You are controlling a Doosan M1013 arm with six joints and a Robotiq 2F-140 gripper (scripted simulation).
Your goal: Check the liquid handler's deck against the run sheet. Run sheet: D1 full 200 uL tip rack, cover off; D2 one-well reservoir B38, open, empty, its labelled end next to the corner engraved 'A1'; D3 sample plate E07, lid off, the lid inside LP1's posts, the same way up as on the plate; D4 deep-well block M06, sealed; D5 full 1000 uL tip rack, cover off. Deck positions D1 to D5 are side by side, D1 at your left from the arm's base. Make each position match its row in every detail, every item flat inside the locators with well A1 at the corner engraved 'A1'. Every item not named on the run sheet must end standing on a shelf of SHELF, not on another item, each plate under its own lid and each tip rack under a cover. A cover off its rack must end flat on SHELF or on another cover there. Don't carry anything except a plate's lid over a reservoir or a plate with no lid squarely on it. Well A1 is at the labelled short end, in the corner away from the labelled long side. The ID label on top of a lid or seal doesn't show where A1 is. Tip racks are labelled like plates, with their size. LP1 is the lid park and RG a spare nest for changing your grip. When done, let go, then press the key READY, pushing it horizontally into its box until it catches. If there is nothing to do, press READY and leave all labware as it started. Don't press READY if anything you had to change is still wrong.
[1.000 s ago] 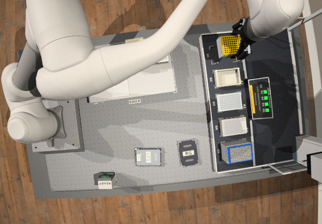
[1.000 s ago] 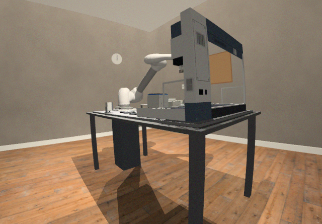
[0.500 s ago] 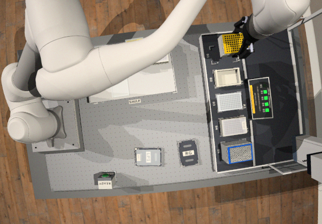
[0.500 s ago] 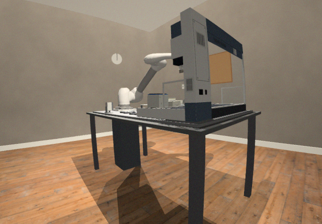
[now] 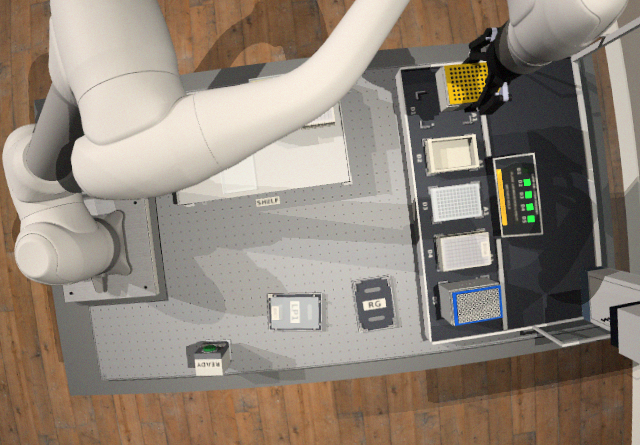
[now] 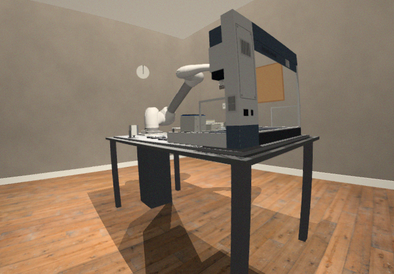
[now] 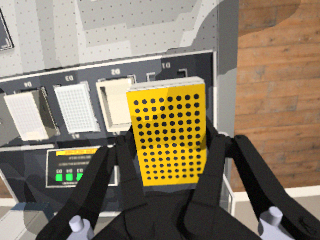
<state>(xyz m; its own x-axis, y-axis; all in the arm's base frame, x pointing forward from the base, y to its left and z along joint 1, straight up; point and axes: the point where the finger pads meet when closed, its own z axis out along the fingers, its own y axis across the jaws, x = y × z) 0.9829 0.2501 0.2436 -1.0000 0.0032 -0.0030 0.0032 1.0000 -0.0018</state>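
Observation:
My gripper (image 5: 481,80) (image 7: 169,124) is shut on the yellow tip rack (image 5: 461,82) (image 7: 167,132), with no cover on it, and holds it in the air over the D1 end of the deck. The holes in its top face look dark. The D1 nest (image 5: 421,97) below it is bare. D2 holds an open cream reservoir (image 5: 451,154) (image 7: 113,103). D3 holds a white well plate (image 5: 455,201) (image 7: 76,106). D4 holds a pale block (image 5: 463,250) (image 7: 25,116). D5 holds a blue-framed tip rack (image 5: 477,303). In the exterior view the handler's housing hides the gripper.
SHELF (image 5: 267,201) lies under my arm at the left of the deck. LP1 (image 5: 294,311), RG (image 5: 375,304) and the READY key box (image 5: 209,357) stand on the front of the table. A status panel (image 5: 518,194) (image 7: 75,167) sits behind the deck row.

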